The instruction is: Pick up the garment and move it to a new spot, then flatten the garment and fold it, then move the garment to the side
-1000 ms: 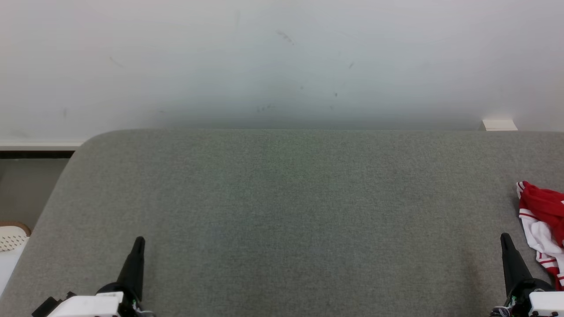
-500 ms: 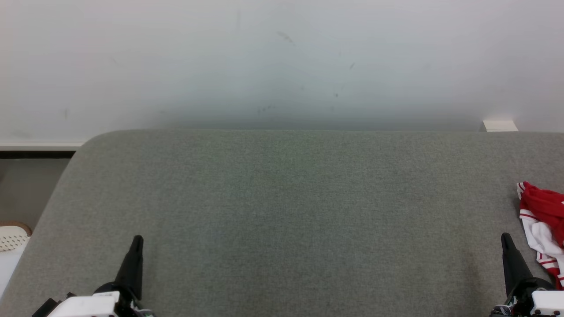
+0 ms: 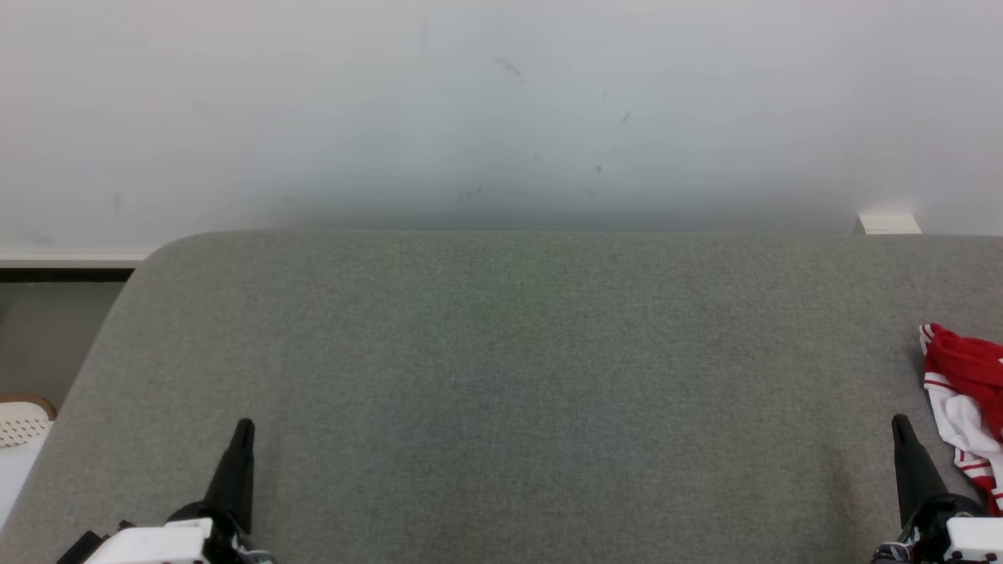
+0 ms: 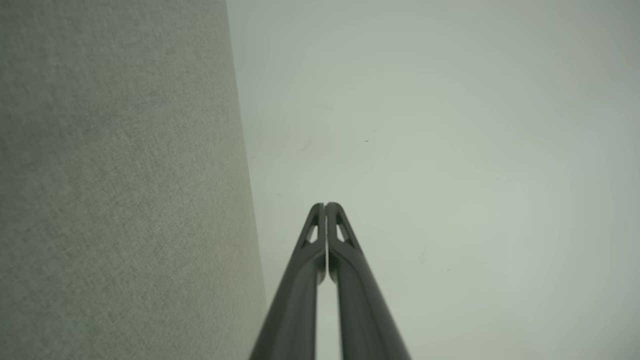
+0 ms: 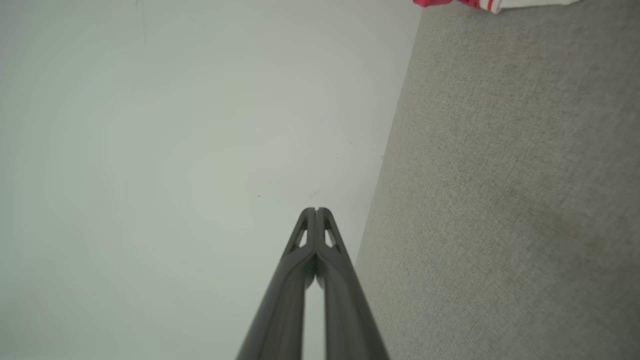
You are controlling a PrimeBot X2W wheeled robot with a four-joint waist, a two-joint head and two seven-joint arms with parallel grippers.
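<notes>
left gripper [image 3: 244,424] and right gripper [image 3: 899,421] pressed together, empty | red-and-white garment [image 3: 961,370] bunched just right of right gripper | step: we judge awaiting pickup or already set aside; next move unsettled

- table [image 3: 501,376]: grey woven cloth cover, matt, with a fine, slightly rough weave.
- wall [image 3: 501,117]: white, matt, smooth, with a few dark scuffs.
- garment [image 3: 960,368]: red and white cloth, soft, crumpled.
- left gripper [image 4: 325,205], right gripper [image 5: 316,210]: dark, smooth, matt, plastic by the look.
- basket [image 3: 19,423]: white, perforated, plastic by the look.
</notes>
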